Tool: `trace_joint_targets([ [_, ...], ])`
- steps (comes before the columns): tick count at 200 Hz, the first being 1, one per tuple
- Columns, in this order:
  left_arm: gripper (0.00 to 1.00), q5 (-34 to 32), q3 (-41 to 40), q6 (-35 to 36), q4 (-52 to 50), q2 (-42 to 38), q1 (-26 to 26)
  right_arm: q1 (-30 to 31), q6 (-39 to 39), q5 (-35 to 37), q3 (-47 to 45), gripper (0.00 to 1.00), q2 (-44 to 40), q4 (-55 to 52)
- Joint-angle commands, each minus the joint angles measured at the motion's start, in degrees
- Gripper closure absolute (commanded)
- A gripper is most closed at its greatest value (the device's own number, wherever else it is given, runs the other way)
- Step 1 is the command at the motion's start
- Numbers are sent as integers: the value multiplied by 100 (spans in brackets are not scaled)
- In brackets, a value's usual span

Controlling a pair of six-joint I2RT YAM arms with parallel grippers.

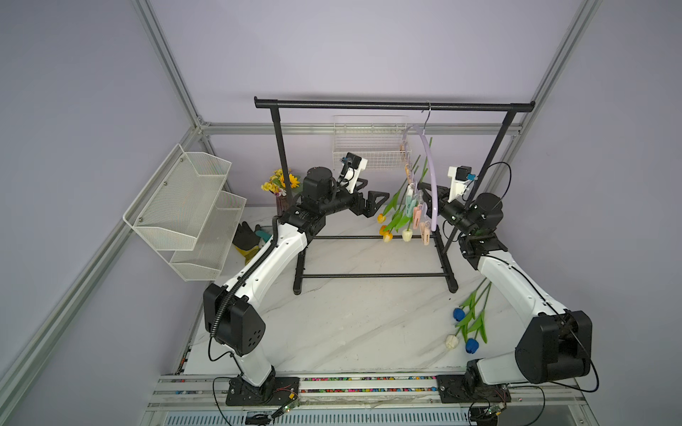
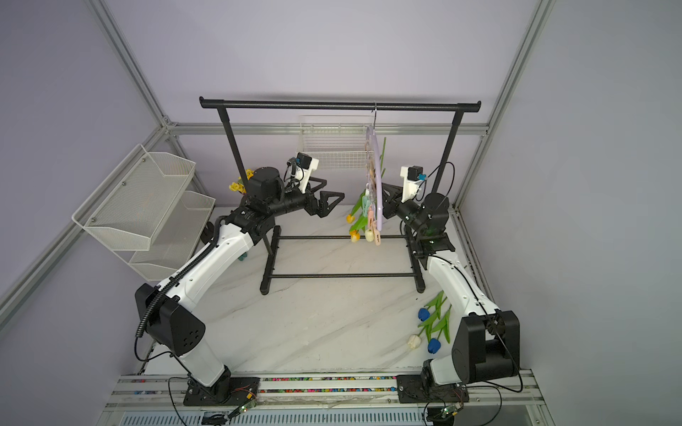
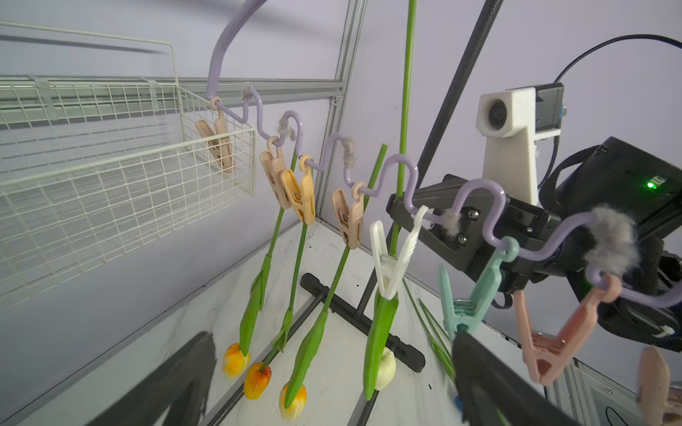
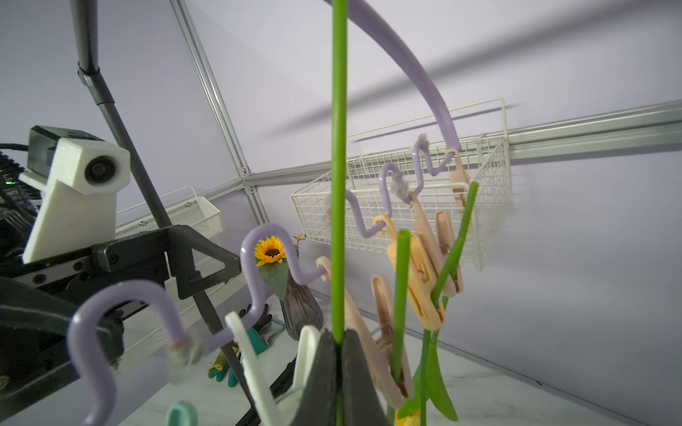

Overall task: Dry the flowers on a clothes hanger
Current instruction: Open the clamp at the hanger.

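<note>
Clamping a tulip stem (image 4: 338, 184) beside the clothes hanger (image 4: 424, 81), right gripper (image 4: 337, 345) faces the released left gripper (image 1: 377, 187).

white marble table (image 1: 350, 324): black rack (image 1: 372, 275) stands on it toward the rear, both feet down. three tulips (image 1: 465, 321), two blue and one white, lie flat near the right edge. purple vase (image 1: 282, 204) and gloves (image 1: 246, 239) at left rear.

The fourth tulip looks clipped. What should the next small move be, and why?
Probably open the right pincer and ease it away. It is shut on the green stem, which the white clip seems to grip lower down, while the left pincer stands open, clear of the hanger.
</note>
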Motion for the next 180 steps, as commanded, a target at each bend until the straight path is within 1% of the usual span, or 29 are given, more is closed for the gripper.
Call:
trace_joint_targets([
  [1, 0, 221, 325, -60, 81, 116, 61, 100, -184, 11, 300, 100, 124, -39],
  [20, 0, 297, 522, -63, 7, 259, 57, 110, -287, 121, 463, 100, 231, -176],
  [77, 0, 315, 853, -58, -150, 467, 74, 121, -353, 115, 887, 100, 610, -388],
  [110, 0, 376, 1142, -57, -299, 694, 79, 121, -411, 120, 980, 100, 674, -472],
  [130, 6, 513, 1592, -56, -594, 1010, 82, 121, -416, 46, 996, 100, 706, -478],
  [146, 8, 642, 1918, -62, -763, 1239, 80, 117, -407, -46, 1035, 100, 751, -460],
  [147, 9, 648, 1938, -138, -763, 1249, 82, 115, -403, -56, 1037, 100, 758, -464],
  [166, 13, 858, 2117, -315, -729, 1411, 79, 120, -351, -232, 1147, 100, 839, -468],
  [180, 13, 1002, 2170, -395, -625, 1499, 74, 114, -313, -310, 1246, 100, 900, -490],
])
